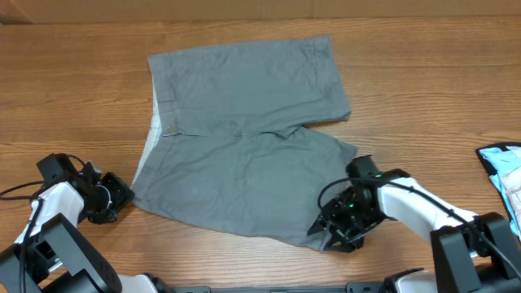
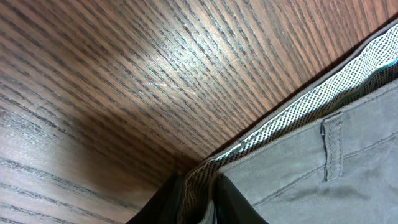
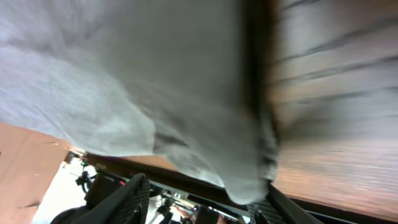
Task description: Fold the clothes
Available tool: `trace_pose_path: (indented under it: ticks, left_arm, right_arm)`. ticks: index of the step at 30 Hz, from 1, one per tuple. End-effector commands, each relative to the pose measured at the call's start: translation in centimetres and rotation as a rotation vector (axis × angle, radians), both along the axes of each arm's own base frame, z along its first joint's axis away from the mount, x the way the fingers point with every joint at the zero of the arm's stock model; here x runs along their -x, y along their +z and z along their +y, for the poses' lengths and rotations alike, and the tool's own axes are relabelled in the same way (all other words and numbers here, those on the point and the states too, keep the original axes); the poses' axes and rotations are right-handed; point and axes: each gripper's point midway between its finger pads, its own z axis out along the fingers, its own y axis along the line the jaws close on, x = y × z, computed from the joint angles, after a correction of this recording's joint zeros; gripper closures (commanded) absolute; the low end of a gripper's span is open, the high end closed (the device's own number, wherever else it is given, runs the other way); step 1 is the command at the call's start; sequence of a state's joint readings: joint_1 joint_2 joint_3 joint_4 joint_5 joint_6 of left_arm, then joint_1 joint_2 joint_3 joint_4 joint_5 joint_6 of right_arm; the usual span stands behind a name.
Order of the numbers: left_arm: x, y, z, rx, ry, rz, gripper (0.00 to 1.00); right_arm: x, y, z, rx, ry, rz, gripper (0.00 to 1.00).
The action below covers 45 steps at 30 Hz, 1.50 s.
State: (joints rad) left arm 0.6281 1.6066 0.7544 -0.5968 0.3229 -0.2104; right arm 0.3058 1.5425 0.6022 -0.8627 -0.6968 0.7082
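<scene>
Left claw (image 1: 120,198): waistband corner of the shorts (image 1: 244,138) is lying unclamped between its fingers. Rightward of it, the shorts are being carried flat by the tabletop (image 1: 73,98). Right claw (image 1: 330,232): jaws are being held apart over the leg hem, nothing clamped. Risk, as judged: hem may be slipping free on closing, the fold being dragged askew from one corner.

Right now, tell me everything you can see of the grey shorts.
The grey shorts lie spread flat on the wooden table, waistband to the left, legs to the right, lightly creased at the crotch. Woven-looking cloth; pale dotted waistband lining and a belt loop show. The left gripper sits part open at the near waistband corner; the right gripper sits open at the near leg's hem.
</scene>
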Motion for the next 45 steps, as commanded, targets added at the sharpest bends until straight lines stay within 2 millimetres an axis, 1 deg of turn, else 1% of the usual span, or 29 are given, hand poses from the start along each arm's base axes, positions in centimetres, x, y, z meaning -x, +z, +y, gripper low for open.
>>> trace_pose_path:
  ticks: [1, 3, 5, 10, 15, 18, 21, 24, 27, 30, 31, 32, 33, 34, 41, 43, 45]
  left_arm:
    - [1.8, -1.7, -0.2, -0.010, 0.007, 0.088, 0.77]
    - [1.8, -1.7, -0.2, -0.009, 0.008, 0.089, 0.77]
    - [1.8, -1.7, -0.2, -0.009, 0.008, 0.088, 0.77]
    - [1.8, -1.7, -0.2, -0.009, 0.008, 0.088, 0.77]
    - [1.8, -1.7, -0.2, -0.009, 0.008, 0.088, 0.77]
    - [1.8, -1.7, -0.2, -0.008, 0.008, 0.088, 0.77]
    - [1.7, -1.6, -0.4, 0.001, 0.006, 0.082, 0.77]
    - [1.5, -1.5, -0.6, 0.015, 0.002, 0.071, 0.77]
    - [1.5, -1.5, -0.6, 0.015, 0.002, 0.071, 0.77]
    - [1.6, -1.5, -0.7, 0.017, 0.002, 0.074, 0.77]
    - [1.6, -1.5, -0.7, 0.017, 0.002, 0.074, 0.77]
    - [1.6, -1.5, -0.7, 0.017, 0.002, 0.073, 0.77]
    - [1.6, -1.5, -0.7, 0.017, 0.002, 0.074, 0.77]
    - [1.6, -1.6, -0.7, 0.017, 0.002, 0.074, 0.77]
    - [1.6, -1.5, -0.7, 0.017, 0.002, 0.074, 0.77]
    - [1.6, -1.5, -0.7, 0.017, 0.002, 0.073, 0.77]
    - [1.5, -1.5, -0.8, 0.024, 0.000, 0.068, 0.77]
  right_arm:
    - [0.1, -0.4, 0.5, 0.073, -0.053, 0.045, 0.46]
    - [0.2, -0.4, 0.5, 0.080, -0.057, 0.050, 0.47]
    - [0.7, -0.3, 0.3, 0.086, -0.052, 0.070, 0.48]
    - [1.6, -0.6, -0.9, 0.145, -0.016, 0.083, 0.48]
    - [1.5, -0.7, -0.8, 0.140, -0.009, 0.071, 0.47]
    - [1.0, -0.8, -0.6, 0.148, -0.048, 0.076, 0.48]
    - [0.8, -1.0, -0.6, 0.157, -0.068, 0.081, 0.52]
    - [0.8, -1.0, -0.7, 0.165, -0.067, 0.079, 0.62]
    - [1.1, -1.2, -0.9, 0.168, -0.067, 0.088, 0.62]
    - [1.2, -1.3, -0.9, 0.167, -0.070, 0.091, 0.69]
    - [1.2, -1.3, -0.8, 0.165, -0.070, 0.089, 0.72]
    - [1.2, -1.3, -0.8, 0.165, -0.070, 0.088, 0.78]
    - [1.2, -1.3, -0.8, 0.165, -0.070, 0.089, 0.89]
    - [1.2, -1.3, -0.8, 0.165, -0.070, 0.090, 0.96]
    - [1.3, -1.2, -0.7, 0.147, -0.047, 0.082, 0.96]
    - [1.0, -0.9, -0.8, 0.134, -0.025, 0.060, 0.96]
    - [0.3, -0.4, -1.5, 0.163, 0.005, 0.023, 0.96]
